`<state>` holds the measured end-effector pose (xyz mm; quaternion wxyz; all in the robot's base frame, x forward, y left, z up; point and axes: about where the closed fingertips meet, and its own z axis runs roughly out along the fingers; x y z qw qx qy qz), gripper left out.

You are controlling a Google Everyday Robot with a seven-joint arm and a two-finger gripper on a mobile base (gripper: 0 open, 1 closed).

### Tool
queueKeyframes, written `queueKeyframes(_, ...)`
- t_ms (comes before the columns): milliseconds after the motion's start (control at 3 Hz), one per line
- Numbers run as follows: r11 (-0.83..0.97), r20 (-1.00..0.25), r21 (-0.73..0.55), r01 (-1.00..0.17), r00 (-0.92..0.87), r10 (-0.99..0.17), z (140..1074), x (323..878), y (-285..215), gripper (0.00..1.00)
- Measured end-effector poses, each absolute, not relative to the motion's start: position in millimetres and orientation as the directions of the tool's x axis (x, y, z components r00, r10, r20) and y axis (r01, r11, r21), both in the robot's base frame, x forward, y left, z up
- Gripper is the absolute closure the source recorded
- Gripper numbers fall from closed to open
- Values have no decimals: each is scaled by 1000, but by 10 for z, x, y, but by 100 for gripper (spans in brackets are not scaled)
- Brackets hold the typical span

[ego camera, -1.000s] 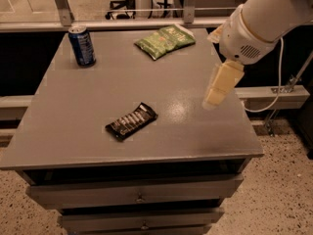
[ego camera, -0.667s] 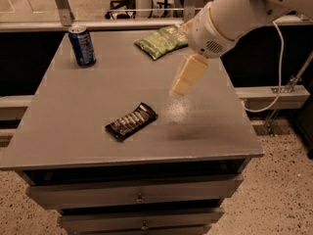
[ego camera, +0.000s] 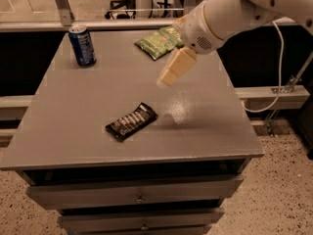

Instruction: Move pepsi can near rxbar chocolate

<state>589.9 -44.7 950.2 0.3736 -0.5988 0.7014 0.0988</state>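
Camera view: gripper [ego camera: 165,78] over table [ego camera: 68,131], state unclear; pepsi can [ego camera: 82,45] well apart from rxbar chocolate [ego camera: 131,121]

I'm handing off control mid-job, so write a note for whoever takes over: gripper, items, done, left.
Gripper: hovering over the middle of the grey table, carrying nothing.
Small blue, silver-topped pepsi can: upright at the far left corner, not yet grasped.
Flat black-wrapped rxbar chocolate: near the front centre, well apart from the can.
Done: nothing.
Left: grasp the can, set it beside the bar.
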Motion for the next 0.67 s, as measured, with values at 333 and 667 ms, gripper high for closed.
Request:
queueKeyframes(333, 333, -746, -292, -897, -5, -666, 9517, 6332, -210, 0)
queueKeyframes(667, 383, -835, -237, -893, -14, -549, 9480, 6786, 167, 0)
